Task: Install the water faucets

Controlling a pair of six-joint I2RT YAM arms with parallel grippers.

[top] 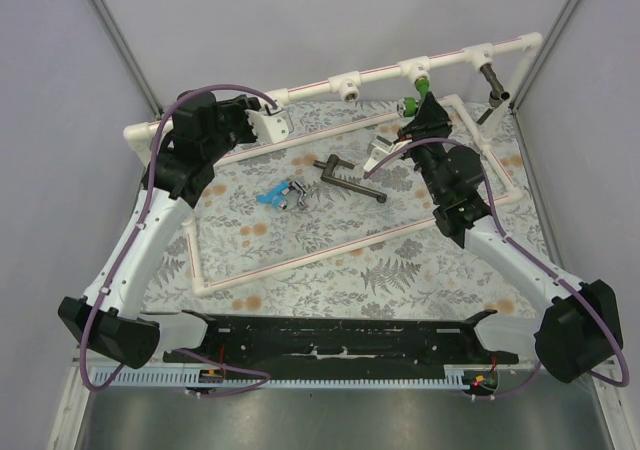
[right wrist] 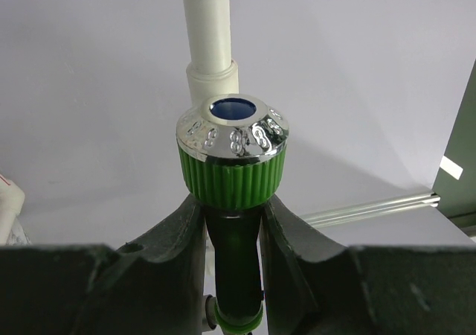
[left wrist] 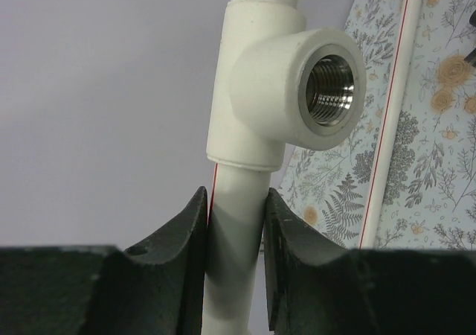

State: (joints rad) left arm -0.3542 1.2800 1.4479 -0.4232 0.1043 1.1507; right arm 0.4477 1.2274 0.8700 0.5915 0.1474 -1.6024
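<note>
My right gripper (right wrist: 232, 208) is shut on the dark stem of the bright green faucet (right wrist: 232, 171), just under its ribbed knob with a chrome cap. Seen from above, the green faucet (top: 421, 92) hangs below a tee of the white pipe (top: 380, 70). My left gripper (left wrist: 234, 205) is shut on the white pipe (left wrist: 236, 201), just below a tee fitting (left wrist: 275, 89) whose threaded socket (left wrist: 331, 89) holds nothing. On the mat lie a light blue and silver faucet (top: 272, 197) and a long dark grey faucet (top: 350, 180). A dark tap (top: 494, 80) hangs from the right-hand tee.
A white pipe frame (top: 300, 260) outlines the floral mat (top: 330, 240). The raised pipe run has another tee (top: 350, 89) with nothing screwed into it. Grey walls and metal posts (top: 545, 40) close in the back and sides. A black rail (top: 330, 340) crosses the near edge between the arm bases.
</note>
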